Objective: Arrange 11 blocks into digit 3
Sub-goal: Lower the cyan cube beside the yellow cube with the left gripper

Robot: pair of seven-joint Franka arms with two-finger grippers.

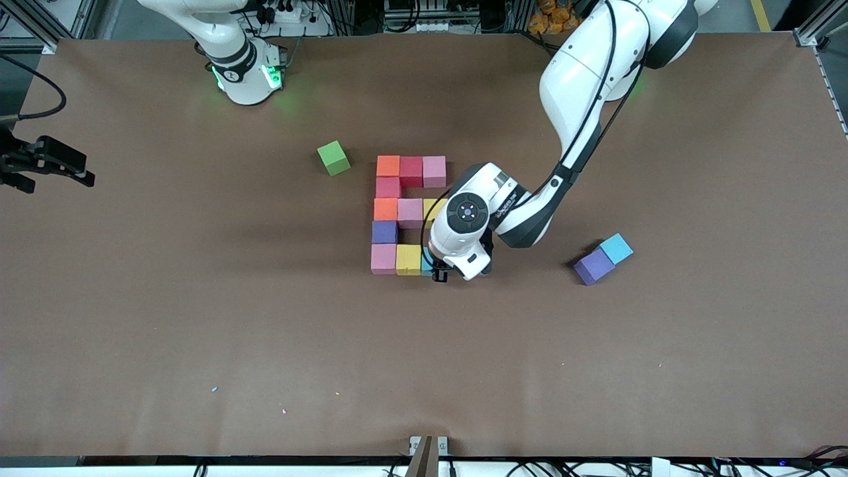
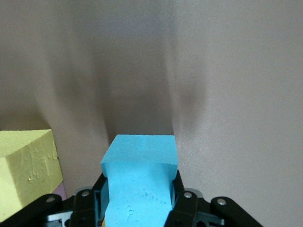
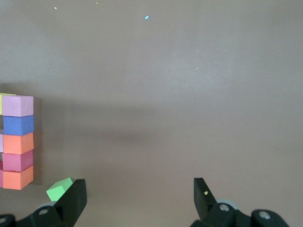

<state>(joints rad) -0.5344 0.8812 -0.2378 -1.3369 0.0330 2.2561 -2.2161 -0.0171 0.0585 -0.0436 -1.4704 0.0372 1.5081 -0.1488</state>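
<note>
Left gripper (image 1: 440, 268) low at the table (image 1: 199, 318), fingers (image 2: 182, 198) clamped on a cyan block (image 2: 139, 163); in the front view only a sliver of that block (image 1: 427, 264) shows under the wrist, just beside the yellow block (image 1: 409, 259) that sits in the nearest row of the figure. Taking that yellow block as landmark: pink block (image 1: 383, 258) touching it toward the right arm's end; purple block (image 1: 384, 232), orange block (image 1: 385, 209) and crimson block (image 1: 388, 187) run in a column away from the front camera above the pink one; the farthest row reads orange (image 1: 388, 165), crimson (image 1: 411, 170), pink (image 1: 434, 170). A middle row holds a pink block (image 1: 410, 212) and a second yellow one (image 1: 432, 207), partly covered by the left wrist, so its contact with neighbours is probably touching but not clear. Green cube (image 1: 333, 158) lies apart, farther from the camera and toward the right arm's end. A loose purple block (image 1: 593, 265) and cyan block (image 1: 616, 248) touch each other, well apart toward the left arm's end. Right gripper (image 3: 139, 201) waits at the right arm's end, jaws spread wide, nothing between them.
</note>
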